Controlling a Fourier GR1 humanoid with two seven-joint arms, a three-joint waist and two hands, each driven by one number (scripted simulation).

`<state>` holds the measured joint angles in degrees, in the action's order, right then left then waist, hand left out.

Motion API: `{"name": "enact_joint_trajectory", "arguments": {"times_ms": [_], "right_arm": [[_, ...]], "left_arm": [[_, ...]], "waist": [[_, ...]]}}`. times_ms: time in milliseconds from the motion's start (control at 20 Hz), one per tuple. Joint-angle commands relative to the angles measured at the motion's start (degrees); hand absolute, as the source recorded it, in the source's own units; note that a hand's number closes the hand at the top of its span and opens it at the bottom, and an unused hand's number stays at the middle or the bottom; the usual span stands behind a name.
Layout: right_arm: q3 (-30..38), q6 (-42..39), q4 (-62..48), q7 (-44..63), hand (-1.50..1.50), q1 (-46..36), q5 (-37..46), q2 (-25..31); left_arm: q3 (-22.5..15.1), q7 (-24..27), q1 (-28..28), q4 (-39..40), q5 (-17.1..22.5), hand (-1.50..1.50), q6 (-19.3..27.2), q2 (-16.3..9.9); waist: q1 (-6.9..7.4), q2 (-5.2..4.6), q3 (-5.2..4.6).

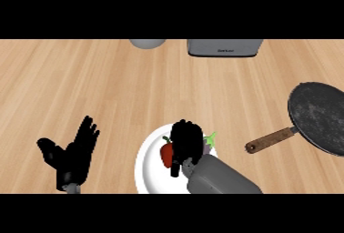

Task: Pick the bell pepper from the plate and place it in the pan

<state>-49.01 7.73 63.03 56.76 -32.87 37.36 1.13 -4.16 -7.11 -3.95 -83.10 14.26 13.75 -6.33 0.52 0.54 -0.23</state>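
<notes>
A white plate (145,160) sits at the lower middle of the wooden counter. On it lies a red bell pepper (166,154) with a green stem, mostly covered by my right hand (187,140). The right hand hangs over the pepper with its fingers pointing down around it and the thumb low beside it; a closed hold is not visible. A second, purple and green vegetable (209,142) peeks out at the hand's right side. The dark pan (321,117) with a brown handle (270,140) lies at the right edge. My left hand (73,152) rests open at the lower left, fingers up.
A grey appliance (224,47) stands at the far middle edge of the counter, and a grey rounded object (148,43) sits to its left. Bare wood lies between the plate and the pan.
</notes>
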Motion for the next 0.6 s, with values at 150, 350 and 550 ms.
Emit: {"name": "enact_joint_trajectory", "arguments": {"times_ms": [150, 350, 550], "right_arm": [[7.30, 1.44, -3.88, 1.23, 1.50, -1.33, 0.50, 1.33], [25.21, 6.32, -12.36, 9.95, 1.50, -8.46, -4.03, 9.87], [34.20, 8.32, -21.00, 15.34, 1.50, -14.34, -5.53, 12.59]], "left_arm": [[0.15, -2.22, -1.60, -2.62, -0.36, 0.00, 0.07, -0.30], [0.36, -0.20, -0.03, -1.07, -0.63, 0.00, 0.49, 0.45], [-1.68, 0.65, 0.39, -1.16, -1.40, 0.00, 0.32, 2.01]], "waist": [[-0.20, -0.52, 0.25], [-0.82, -1.91, 0.26], [2.09, -2.56, 0.23]]}}
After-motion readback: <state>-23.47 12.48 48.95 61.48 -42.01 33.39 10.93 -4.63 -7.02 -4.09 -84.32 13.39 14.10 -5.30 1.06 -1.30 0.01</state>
